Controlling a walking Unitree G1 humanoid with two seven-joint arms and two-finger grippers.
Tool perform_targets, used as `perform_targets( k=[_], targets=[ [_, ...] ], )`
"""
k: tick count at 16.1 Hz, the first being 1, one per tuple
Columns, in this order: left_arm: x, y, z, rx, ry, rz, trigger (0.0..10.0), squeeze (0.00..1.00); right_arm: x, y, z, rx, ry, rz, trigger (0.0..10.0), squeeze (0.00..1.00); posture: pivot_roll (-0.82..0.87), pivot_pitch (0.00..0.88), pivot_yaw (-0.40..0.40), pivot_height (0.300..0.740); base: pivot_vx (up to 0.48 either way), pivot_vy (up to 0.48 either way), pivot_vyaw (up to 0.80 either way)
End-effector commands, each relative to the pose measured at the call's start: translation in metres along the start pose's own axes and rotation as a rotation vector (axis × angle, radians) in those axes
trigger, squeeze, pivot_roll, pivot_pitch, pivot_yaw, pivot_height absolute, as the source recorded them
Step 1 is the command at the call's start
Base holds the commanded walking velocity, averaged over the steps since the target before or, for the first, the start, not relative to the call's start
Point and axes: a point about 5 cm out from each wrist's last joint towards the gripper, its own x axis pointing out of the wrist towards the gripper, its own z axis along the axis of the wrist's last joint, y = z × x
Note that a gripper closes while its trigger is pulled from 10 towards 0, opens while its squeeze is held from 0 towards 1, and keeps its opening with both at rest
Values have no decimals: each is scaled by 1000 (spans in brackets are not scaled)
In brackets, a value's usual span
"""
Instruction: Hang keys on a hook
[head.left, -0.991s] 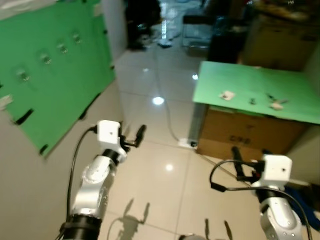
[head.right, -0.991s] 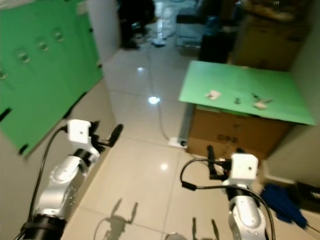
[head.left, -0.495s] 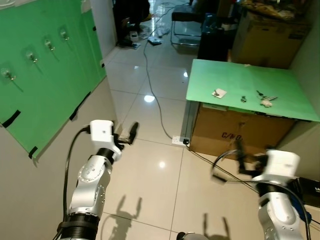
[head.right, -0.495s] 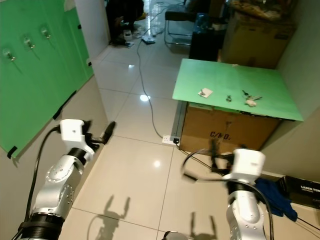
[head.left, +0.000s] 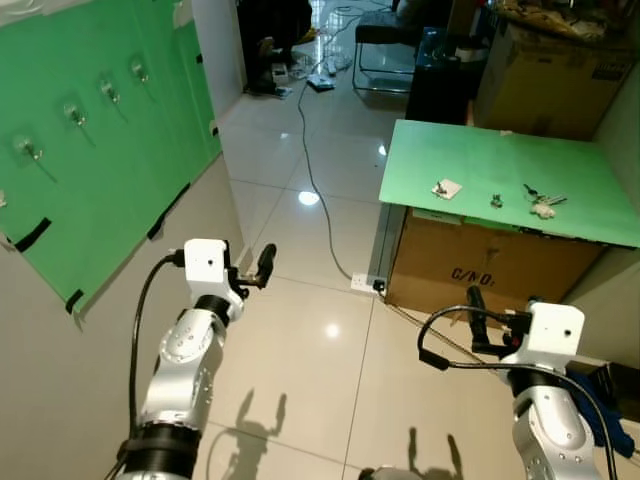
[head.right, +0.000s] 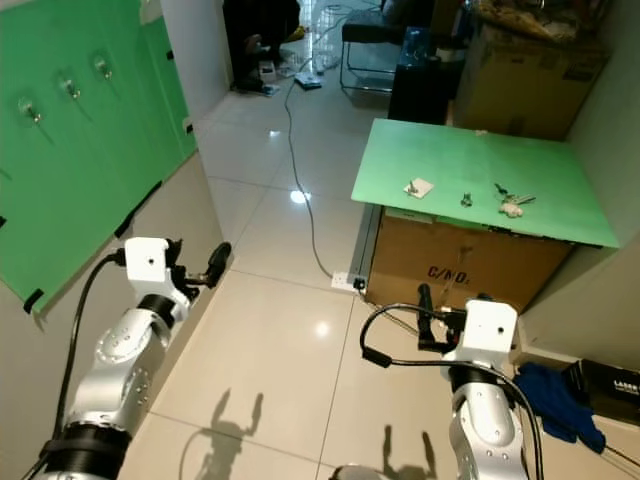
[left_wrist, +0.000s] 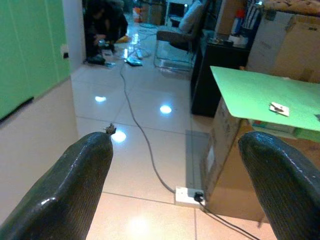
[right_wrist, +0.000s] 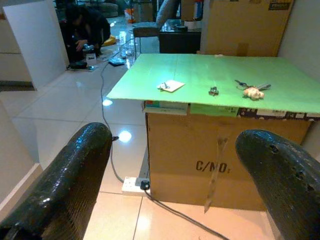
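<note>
Keys (head.left: 541, 203) lie on green counter (head.left: 470, 165) atop cardboard box, well ahead of robot. Hooks (head.left: 72, 113) sit on green wall panel at left. Left end effector (left_wrist: 175, 190) and right end effector (right_wrist: 172, 175) both spread wide, empty, raised fwd, prob. approaching for pickup.

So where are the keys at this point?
The keys lie on the green tabletop ahead to the robot's right, near its front edge, beside a small metal piece.
</note>
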Motion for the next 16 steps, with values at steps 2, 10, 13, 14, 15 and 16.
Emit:
perform_targets(
  k=[2, 10, 13, 14, 15, 16],
  targets=[
    [4, -5, 3, 8, -7, -22, 10000, 0, 2, -3, 3, -19, -5, 4, 10000, 0, -179, 0, 52, 732, 0, -472, 0],
    [0, -10, -3, 8, 6, -34, 10000, 0, -1, 0, -2, -36, 22, 38, 10000, 0, -176, 0, 49, 732, 0, -452, 0],
    [1, -11, -6, -2, 32, -44, 10000, 0, 0, 0, -3, -36, 25, 40, 10000, 0, -178, 0, 51, 732, 0, -150, 0],
    [1, -11, -6, 10, 33, -48, 10000, 0, 0, 0, -3, -36, 25, 38, 10000, 0, -178, 0, 55, 732, 0, 0, 0],
    [2, -11, -5, 23, 27, -59, 10000, 0, 0, 0, -2, -33, 21, 36, 10000, 0, -178, 0, 57, 732, 0, 0, 0],
    [2, -11, -3, 28, 17, -67, 10000, 0, 0, 0, -2, -32, 19, 36, 10000, 0, -178, 0, 58, 732, 0, 0, 0]
  ],
)
